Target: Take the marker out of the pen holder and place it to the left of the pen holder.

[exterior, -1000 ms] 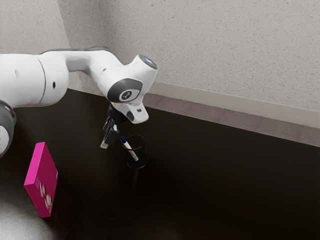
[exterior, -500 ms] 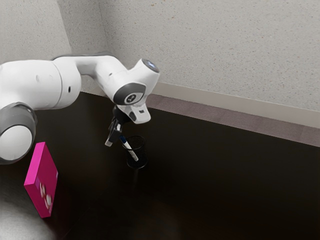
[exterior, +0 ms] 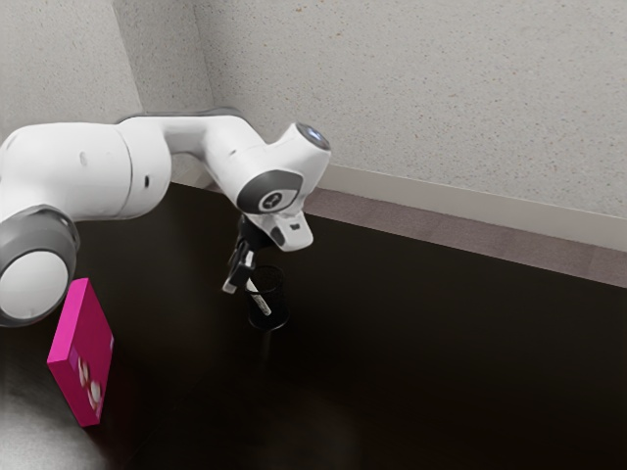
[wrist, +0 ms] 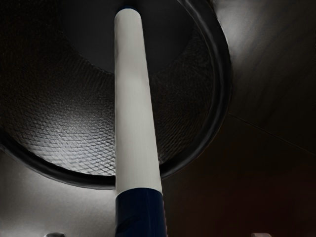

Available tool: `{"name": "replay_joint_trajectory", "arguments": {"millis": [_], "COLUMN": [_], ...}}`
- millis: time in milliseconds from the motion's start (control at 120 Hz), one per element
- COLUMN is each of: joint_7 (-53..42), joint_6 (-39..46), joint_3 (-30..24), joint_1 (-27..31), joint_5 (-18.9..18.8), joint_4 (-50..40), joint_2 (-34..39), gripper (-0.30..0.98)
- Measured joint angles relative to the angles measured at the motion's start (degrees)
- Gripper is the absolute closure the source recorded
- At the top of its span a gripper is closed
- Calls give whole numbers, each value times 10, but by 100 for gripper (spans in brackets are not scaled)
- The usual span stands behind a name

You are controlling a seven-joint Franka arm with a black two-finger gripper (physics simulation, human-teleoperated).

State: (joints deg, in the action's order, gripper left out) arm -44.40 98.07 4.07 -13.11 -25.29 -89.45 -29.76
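Observation:
My gripper (exterior: 240, 272) is at the upper end of the marker (exterior: 261, 301), by the pen holder's rim on the exterior view's left. In the wrist view the gripper (wrist: 158, 234) has its two tips far apart, so it stands open. Between them lies the blue cap of the marker (wrist: 133, 108), with no contact visible. The white body leans inside the black mesh pen holder (exterior: 282, 308), its cap end sticking out over the rim of the pen holder (wrist: 223, 74). The cap is hidden behind the fingers in the exterior view.
A bright pink box (exterior: 86, 357) stands upright on the dark table (exterior: 431, 352), toward the exterior view's left and nearer the camera. The wall (exterior: 421, 98) rises beyond the table's far edge.
My hand has moved toward the exterior view's right, up to the marker; its blue cap, visible earlier in that view, is now covered. The marker and pen holder have stayed put.

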Motion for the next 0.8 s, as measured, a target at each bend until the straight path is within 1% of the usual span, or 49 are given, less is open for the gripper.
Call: {"name": "replay_joint_trajectory", "arguments": {"millis": [200,317,800], "joint_7": [1,1,1], "joint_6": [0,2,11], "joint_3": [-2,-11,-13], "joint_1": [-2,-3,-3], "joint_5": [-4,-4,-4], "joint_4": [1,7,17], "joint_2": [-1,-5,-9], "gripper": [35,40,47]}}
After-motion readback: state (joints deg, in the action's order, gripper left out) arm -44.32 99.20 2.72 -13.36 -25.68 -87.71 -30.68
